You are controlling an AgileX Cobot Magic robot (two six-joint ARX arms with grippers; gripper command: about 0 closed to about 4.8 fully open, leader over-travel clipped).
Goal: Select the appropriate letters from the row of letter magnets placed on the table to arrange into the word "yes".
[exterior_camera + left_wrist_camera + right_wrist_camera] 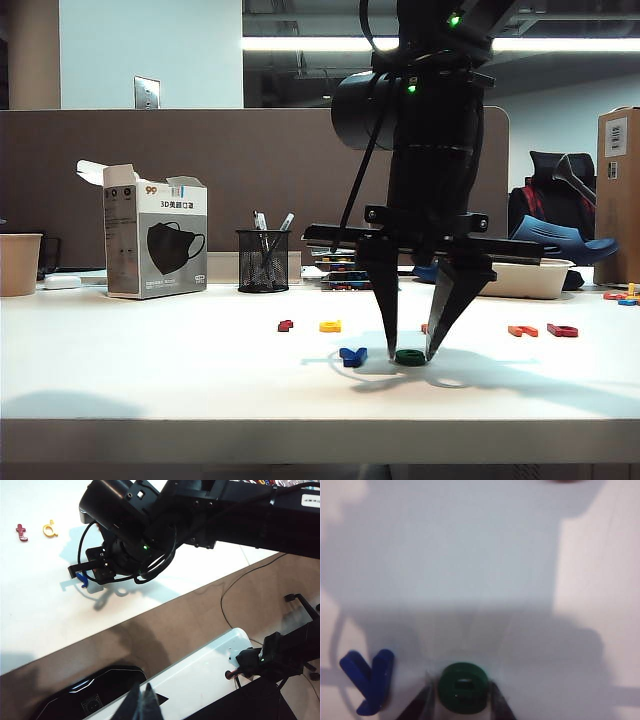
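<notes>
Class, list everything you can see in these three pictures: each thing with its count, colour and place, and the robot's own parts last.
blue letter: one, front of the table, beside the green letter.
green letter: one, between the right gripper's fingers.
dark red letter: one, back row, far left.
yellow letter: one, beside the dark red.
orange letters: two, back row, middle and right.
red letter: one, beside the right-hand orange.
mask box: one, grey-white, back left.
pen holder: one, black mesh, back.
table: one, white.
right gripper: black, jaws parted around the green letter.
left gripper: black, off the table's edge, shut.
</notes>
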